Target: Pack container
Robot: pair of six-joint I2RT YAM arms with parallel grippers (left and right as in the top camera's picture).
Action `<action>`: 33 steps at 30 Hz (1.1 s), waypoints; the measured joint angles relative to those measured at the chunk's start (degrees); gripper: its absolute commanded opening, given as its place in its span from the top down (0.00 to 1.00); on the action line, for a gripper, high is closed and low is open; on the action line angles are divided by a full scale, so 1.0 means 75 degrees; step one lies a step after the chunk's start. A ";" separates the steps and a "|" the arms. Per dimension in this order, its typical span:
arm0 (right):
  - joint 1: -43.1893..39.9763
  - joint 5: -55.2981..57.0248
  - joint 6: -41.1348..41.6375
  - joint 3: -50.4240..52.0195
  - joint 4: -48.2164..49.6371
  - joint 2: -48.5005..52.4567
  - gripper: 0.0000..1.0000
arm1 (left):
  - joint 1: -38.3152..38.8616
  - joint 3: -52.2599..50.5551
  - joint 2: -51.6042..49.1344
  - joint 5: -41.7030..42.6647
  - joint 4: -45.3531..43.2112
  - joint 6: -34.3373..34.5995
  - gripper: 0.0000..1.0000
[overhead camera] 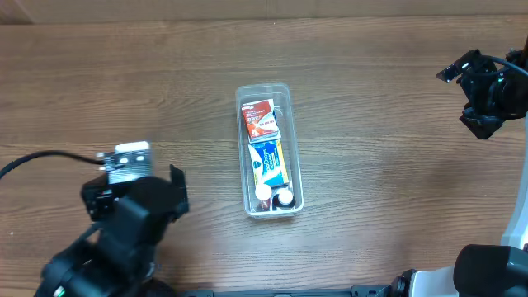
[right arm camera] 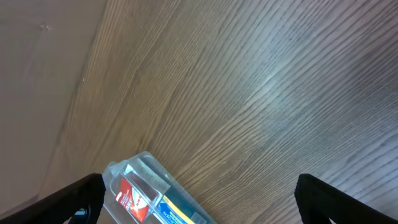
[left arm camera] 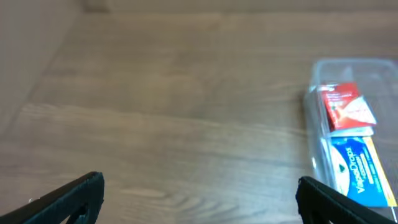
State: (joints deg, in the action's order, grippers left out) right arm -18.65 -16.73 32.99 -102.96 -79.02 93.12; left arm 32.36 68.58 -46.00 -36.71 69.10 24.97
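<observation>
A long, clear plastic container (overhead camera: 262,87) lies lengthwise in the middle of a wooden table (overhead camera: 396,148). Bare wood surrounds it on every side.

Packed along it from far end to near end are a red and white box (overhead camera: 258,119), a blue and yellow box (overhead camera: 268,161) and two small round caps (overhead camera: 262,195), both white. A little free room shows between the red box and the container's far wall.

The left gripper (left arm camera: 199,202) sits to the left of the container and level with its near half, well apart from it. Its fingers are spread wide and hold nothing. The right gripper (right arm camera: 202,199) hangs to the right of the container, level with its far end and well apart. It is also wide and empty.

Only the overhead view shows the caps and a black cable (overhead camera: 33,161) far to the left of the container. The left wrist view catches the container's far end and both boxes at its right edge. The right wrist view catches one corner and the red box. Both wrist views show a plain beige wall (left arm camera: 31,50) where the brown, grained tabletop ends.
</observation>
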 measured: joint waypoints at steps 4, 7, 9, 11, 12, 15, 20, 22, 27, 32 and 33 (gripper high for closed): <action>0.0000 0.0000 0.0000 0.0000 0.0000 0.0000 0.00 | -0.1673 -0.0204 0.0562 0.1314 -0.1032 -0.1556 0.00; -0.0003 0.0000 -0.0006 0.0000 0.0006 0.0000 0.00 | -0.3098 -0.0813 0.1061 0.2687 -0.2063 -0.2774 0.00; 0.0000 0.0000 0.0003 0.0000 0.0000 0.0000 0.00 | -0.3756 -0.1422 0.1408 0.3491 -0.2480 -0.3331 0.00; 0.0000 0.0000 0.0000 0.0000 0.0000 0.0000 0.00 | -0.4118 -0.2145 0.1746 0.4156 -0.2946 -0.3654 0.00; -0.0003 0.0000 -0.0003 0.0000 0.0009 0.0000 0.00 | -0.4237 -0.2600 0.1953 0.4438 -0.3171 -0.3759 0.00; -0.0003 0.0000 0.0000 0.0000 0.0000 0.0000 0.00 | -0.4322 -0.3821 0.2512 0.5007 -0.3771 -0.3806 0.00; 0.0000 -0.0003 0.0000 0.0000 0.0003 0.0000 0.00 | -0.4322 -0.5493 0.3558 0.5671 -0.4820 -0.3745 0.00; -0.0003 0.0000 -0.0003 0.0000 0.0006 0.0000 0.00 | -0.4322 -0.5732 0.3789 0.5776 -0.4911 -0.3733 0.00; -0.0003 0.0000 0.0000 0.0000 0.0006 0.0000 0.00 | -0.4322 -0.6595 0.4672 0.6044 -0.5077 -0.3722 0.00; -0.0003 0.0000 -0.0003 0.0000 0.0003 0.0000 0.00 | -0.4322 -0.7318 0.5310 0.6100 -0.5243 -0.3722 0.00; 0.0000 0.0000 -0.0003 0.0000 0.0006 0.0000 0.00 | -0.4322 -0.7443 0.5450 0.6108 -0.5327 -0.3724 0.00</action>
State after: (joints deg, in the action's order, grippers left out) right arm -18.65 -16.73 32.97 -102.96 -78.98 93.12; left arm -0.05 12.75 -5.13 9.10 29.15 -2.96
